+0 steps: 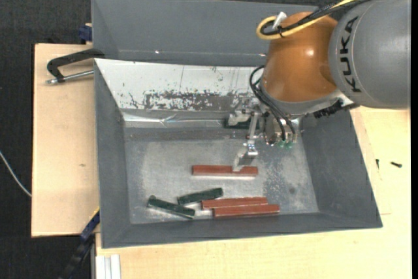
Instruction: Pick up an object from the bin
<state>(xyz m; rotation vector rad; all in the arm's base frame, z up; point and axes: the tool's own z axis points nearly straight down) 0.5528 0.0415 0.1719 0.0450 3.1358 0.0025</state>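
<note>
- Camera view, grey metal bin (111, 140): sloped walls around a flat floor. A thing pushed sideways could slide to the foot of a wall, where a grasp is harder.
- Arm (372, 55) with orange cover (297, 62): enters from the upper right of the frame.
- Tool (249, 155): low at centre frame, at or just above the right end of a flat bar. Whether it is wide or narrow cannot be told.
- Upper red-brown bar (219, 170): lies alone at centre and is the thing nearest the tool. Gripped this close to its end, it would probably tilt and slip out on lifting. It is thin, so the tool may skid over it.
- Lower red-brown bar (240, 207) and dark green pieces (199, 195): lower centre, apart from the tool and unlikely to be disturbed.
</note>
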